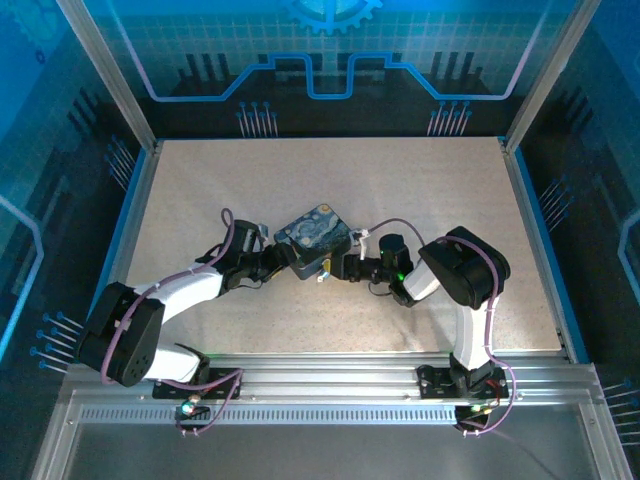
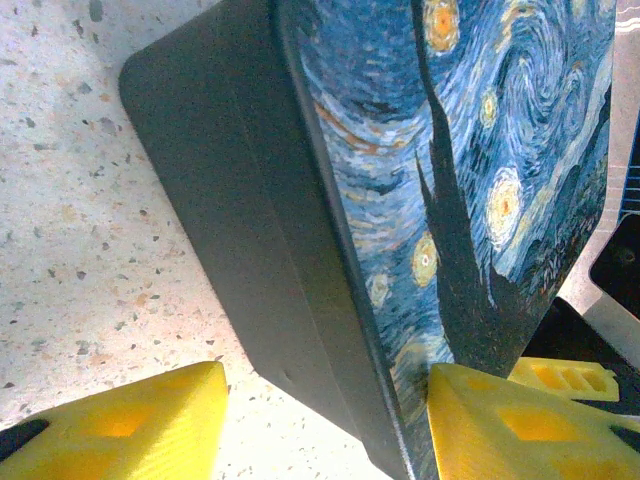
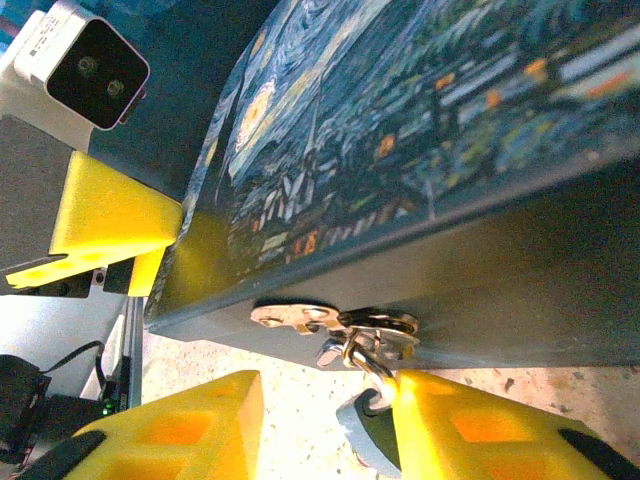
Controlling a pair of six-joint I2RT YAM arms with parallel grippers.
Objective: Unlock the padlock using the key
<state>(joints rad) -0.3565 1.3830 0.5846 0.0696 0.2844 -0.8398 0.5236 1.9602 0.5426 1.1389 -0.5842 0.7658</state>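
The padlock (image 3: 362, 440), a small grey-blue body, hangs by its silver shackle (image 3: 376, 375) from the hasp (image 3: 300, 318) on the dark side wall of the painted tin (image 3: 400, 110). My right gripper (image 3: 325, 400) stands around it. The right finger (image 3: 470, 430) is against the padlock's body, and bare table shows between the body and the left finger (image 3: 180, 430). My left gripper (image 2: 325, 385) straddles the opposite corner of the tin (image 2: 480, 150), with a strip of table between its left finger (image 2: 130, 425) and the wall. The key is out of view.
In the top view the tin (image 1: 313, 236) lies mid-table between my left gripper (image 1: 277, 262) and right gripper (image 1: 337, 268). Speckled tabletop (image 1: 430, 190) stretches all round it, bounded by blue walls and a metal rail (image 1: 320, 375) at the near edge.
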